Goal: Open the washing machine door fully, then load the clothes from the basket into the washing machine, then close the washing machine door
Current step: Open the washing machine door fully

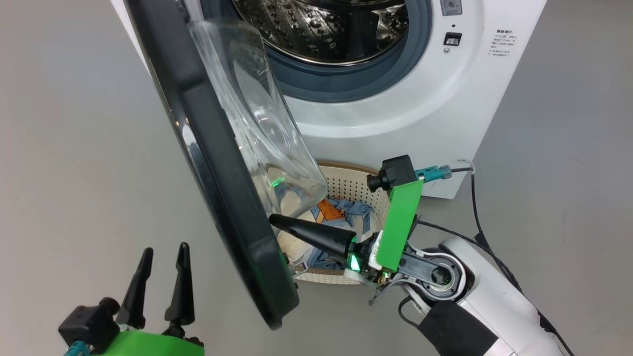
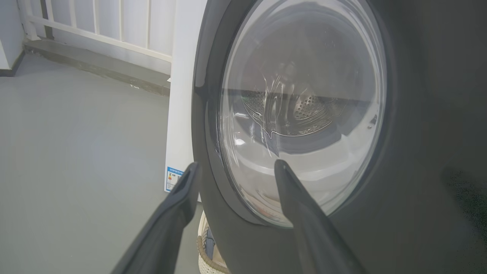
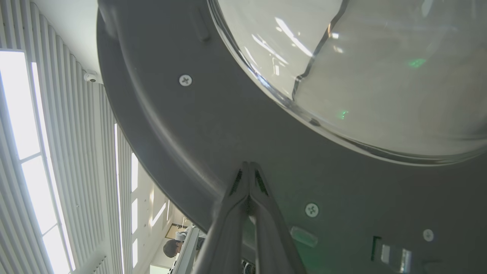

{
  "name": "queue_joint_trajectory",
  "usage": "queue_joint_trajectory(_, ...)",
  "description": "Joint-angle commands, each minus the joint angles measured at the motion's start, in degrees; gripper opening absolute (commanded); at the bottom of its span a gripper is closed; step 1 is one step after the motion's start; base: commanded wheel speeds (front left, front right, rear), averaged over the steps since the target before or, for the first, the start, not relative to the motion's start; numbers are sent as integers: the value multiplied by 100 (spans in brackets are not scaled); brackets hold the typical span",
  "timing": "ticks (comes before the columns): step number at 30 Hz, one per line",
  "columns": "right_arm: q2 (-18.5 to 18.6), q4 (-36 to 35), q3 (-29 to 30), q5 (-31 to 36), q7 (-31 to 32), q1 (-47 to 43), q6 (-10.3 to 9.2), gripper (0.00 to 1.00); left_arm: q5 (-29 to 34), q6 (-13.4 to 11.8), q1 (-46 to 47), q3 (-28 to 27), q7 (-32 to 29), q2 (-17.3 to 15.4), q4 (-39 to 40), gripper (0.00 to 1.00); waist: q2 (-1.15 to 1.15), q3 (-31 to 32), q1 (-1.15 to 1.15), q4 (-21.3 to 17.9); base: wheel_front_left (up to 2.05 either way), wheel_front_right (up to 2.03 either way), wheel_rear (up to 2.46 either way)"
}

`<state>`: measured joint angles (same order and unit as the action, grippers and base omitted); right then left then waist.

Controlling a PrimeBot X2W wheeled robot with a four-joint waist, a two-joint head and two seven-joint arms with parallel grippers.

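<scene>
The washing machine (image 1: 385, 99) stands white ahead, drum showing. Its door (image 1: 217, 163), black-rimmed with a bulging glass centre, stands swung out towards me, edge-on. My right gripper (image 1: 274, 221) is shut with nothing in it, its tips against the door's inner rim (image 3: 247, 164) below the glass. Beneath it sits the basket (image 1: 353, 185) with the clothes (image 1: 353, 207), blue and cream with orange. My left gripper (image 1: 165, 252) is open and empty at the lower left, outside the door. In the left wrist view, its fingers (image 2: 234, 164) point at the door's outer face (image 2: 304, 114).
Grey floor lies to the left and right of the machine. A black cable (image 1: 474, 198) trails down the machine's right side to my right arm. A white railing (image 2: 95, 26) stands behind the machine. A person (image 3: 173, 248) sits far off in the right wrist view.
</scene>
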<state>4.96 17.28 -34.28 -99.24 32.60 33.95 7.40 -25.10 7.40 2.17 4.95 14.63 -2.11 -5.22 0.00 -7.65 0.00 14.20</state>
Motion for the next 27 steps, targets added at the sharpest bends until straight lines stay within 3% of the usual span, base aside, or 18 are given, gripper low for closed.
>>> queue_joint_trajectory(1, -208, -166, -162, -50, -80, -27, 9, 0, -16, 9, 3, -161, 37, -76, 100, 100, 0, 28, 0, 9, 0, 0, 0)
queue_joint_trajectory(21, -208, 59, -973, -618, -1107, 61, 9, 0, -138, -15, -39, 28, 37, -76, 45, 100, 0, 270, 0, 149, 0, 0, 0)
queue_joint_trajectory(27, -208, 50, -900, -611, -1237, 15, 9, 0, -127, -28, -80, -29, 37, -76, 51, 100, 0, 365, 0, 76, 0, 0, 0)
